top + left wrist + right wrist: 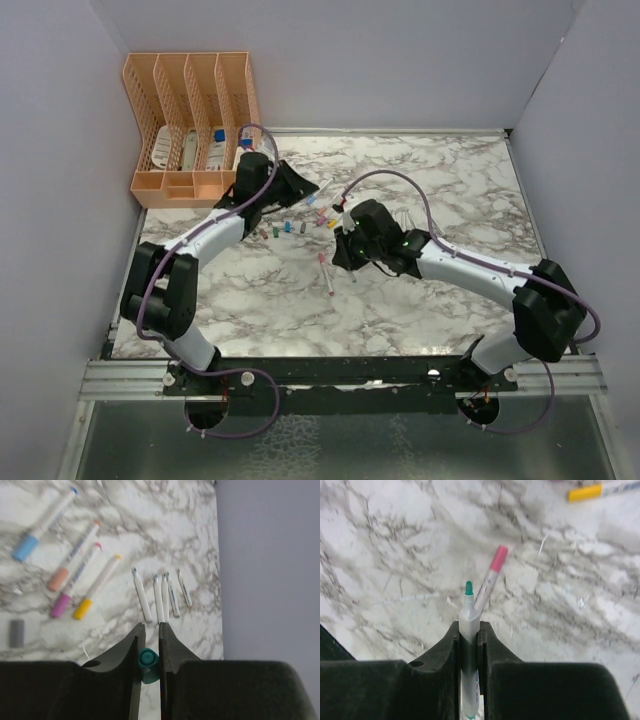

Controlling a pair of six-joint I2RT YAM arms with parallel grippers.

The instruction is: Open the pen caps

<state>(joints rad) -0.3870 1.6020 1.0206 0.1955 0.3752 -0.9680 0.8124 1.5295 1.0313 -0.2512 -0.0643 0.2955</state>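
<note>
My left gripper is shut on a teal pen cap, held deep between the jaws above the marble table. My right gripper is shut on a white pen barrel with its bare teal tip pointing away. In the top view the left gripper is at the back and the right gripper is mid-table. Several loose caps lie between them. A loose grey cap lies on the table. A pink-capped pen lies just beyond the right gripper.
Several capped pens lie in a row, with blue, orange, magenta and yellow caps. Uncapped white barrels lie beside them. An orange desk organizer stands at the back left. Grey walls surround the table.
</note>
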